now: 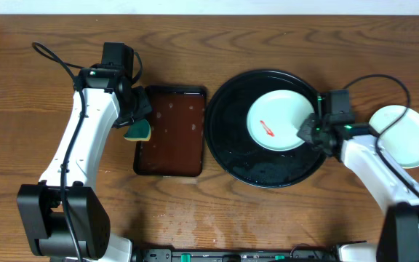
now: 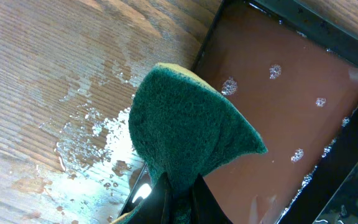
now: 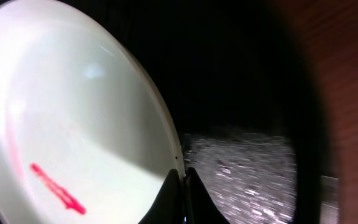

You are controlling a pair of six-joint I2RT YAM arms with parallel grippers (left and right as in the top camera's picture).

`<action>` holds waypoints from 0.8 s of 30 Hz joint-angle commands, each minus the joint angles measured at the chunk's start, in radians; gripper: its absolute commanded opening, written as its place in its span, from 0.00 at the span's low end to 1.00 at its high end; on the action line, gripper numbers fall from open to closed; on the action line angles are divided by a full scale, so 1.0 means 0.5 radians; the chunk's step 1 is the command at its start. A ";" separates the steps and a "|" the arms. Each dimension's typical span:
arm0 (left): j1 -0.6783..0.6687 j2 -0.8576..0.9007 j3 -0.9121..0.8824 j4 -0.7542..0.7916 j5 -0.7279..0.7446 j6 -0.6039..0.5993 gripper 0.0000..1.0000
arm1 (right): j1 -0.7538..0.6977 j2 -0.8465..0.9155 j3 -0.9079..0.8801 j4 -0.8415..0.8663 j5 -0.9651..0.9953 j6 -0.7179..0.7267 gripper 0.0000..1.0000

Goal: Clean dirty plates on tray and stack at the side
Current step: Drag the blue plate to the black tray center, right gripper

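A pale mint-white plate [image 1: 276, 119] with a red smear sits tilted on the round black tray [image 1: 228, 142]. My right gripper [image 1: 308, 131] is shut on its right rim; the wrist view shows the rim [image 3: 166, 149] pinched between the fingers [image 3: 184, 180] and the smear [image 3: 55, 186]. A second mint-white plate [image 1: 406, 135] lies on the table at the far right, no smear visible on it. My left gripper [image 1: 135, 120] is shut on a green and yellow sponge [image 1: 140, 131], also in the left wrist view [image 2: 185, 130], at the left edge of the brown tray. The yellow plate is out of view.
A rectangular dark-brown tray [image 1: 169, 131] holding soapy water [image 2: 278, 112] lies left of the black tray. Water drops wet the wood [image 2: 86, 143] beside it. The black tray's floor is wet [image 3: 247, 168].
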 commanded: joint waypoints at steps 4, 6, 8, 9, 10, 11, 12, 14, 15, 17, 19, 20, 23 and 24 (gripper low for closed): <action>0.005 0.008 -0.005 0.002 -0.019 0.020 0.08 | 0.124 0.117 0.030 0.098 -0.103 0.148 0.40; 0.005 0.008 -0.005 0.002 -0.019 0.020 0.08 | 0.105 0.090 0.071 0.112 -0.256 -0.298 0.50; 0.005 0.008 -0.005 0.003 -0.019 0.020 0.08 | 0.070 0.070 0.164 -0.003 -0.301 -0.564 0.60; 0.005 0.008 -0.005 0.003 -0.019 0.020 0.08 | 0.043 0.069 0.239 -0.105 -0.296 -0.674 0.64; 0.005 0.008 -0.005 0.003 -0.019 0.020 0.08 | 0.011 0.071 0.319 -0.203 -0.295 -0.787 0.68; 0.005 0.008 -0.005 0.003 -0.019 0.020 0.08 | -0.015 0.074 0.376 -0.262 -0.295 -0.885 0.71; 0.005 0.008 -0.005 0.003 -0.019 0.020 0.08 | -0.040 0.076 0.423 -0.307 -0.295 -0.983 0.73; 0.005 0.008 -0.006 0.003 -0.019 0.020 0.08 | -0.098 0.076 0.494 -0.344 -0.294 -1.232 0.70; 0.005 0.008 -0.008 0.007 -0.019 0.020 0.08 | -0.120 0.076 0.500 -0.327 -0.293 -1.341 0.64; 0.005 0.008 -0.023 0.019 -0.019 0.020 0.08 | -0.169 0.086 0.499 -0.253 -0.293 -1.579 0.58; 0.005 0.008 -0.045 0.047 -0.019 0.019 0.08 | -0.198 0.105 0.497 -0.196 -0.293 -1.741 0.57; 0.005 0.008 -0.057 0.059 -0.018 0.019 0.08 | -0.205 0.118 0.494 -0.165 -0.293 -1.798 0.57; 0.005 0.008 -0.070 0.069 -0.019 0.020 0.08 | -0.214 0.172 0.493 -0.079 -0.295 -1.880 0.45; 0.005 0.008 -0.070 0.069 -0.019 0.020 0.08 | -0.213 0.202 0.493 -0.047 -0.294 -1.893 0.44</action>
